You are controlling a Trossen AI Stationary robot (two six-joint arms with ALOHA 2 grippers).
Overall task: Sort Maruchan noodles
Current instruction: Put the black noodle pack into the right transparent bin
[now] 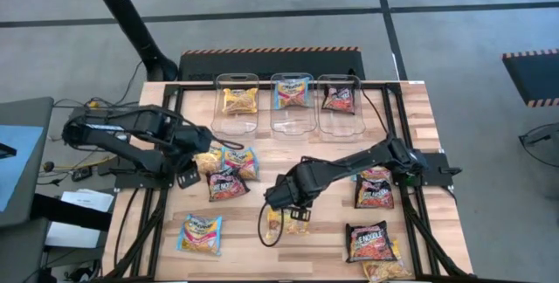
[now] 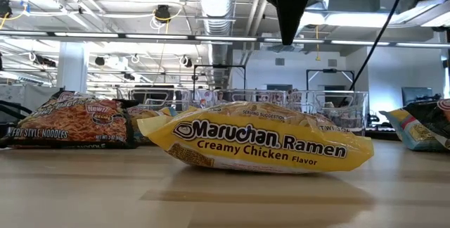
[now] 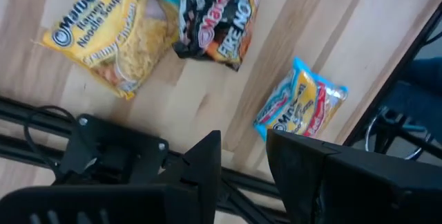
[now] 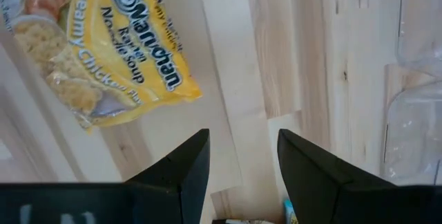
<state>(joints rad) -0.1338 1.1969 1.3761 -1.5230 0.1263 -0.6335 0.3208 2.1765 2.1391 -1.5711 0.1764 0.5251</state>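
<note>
— Which packet is next?
— The yellow packet [image 1: 281, 222] on the desk [image 1: 332, 257], I'd guess; the right end effector [image 4: 238, 158] hangs beside it, fingers apart, empty.
— Then?
— Lower, pinch, carry to the bins [image 1: 236, 104].
— Left end effector [image 3: 242, 158]?
— Open, moving near the left pile.

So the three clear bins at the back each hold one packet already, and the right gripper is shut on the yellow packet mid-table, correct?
Not quite. The three clear bins each hold a packet, but the right gripper is open and empty. The right wrist view shows the yellow packet lying on the table ahead of its spread fingers, not between them.
</note>
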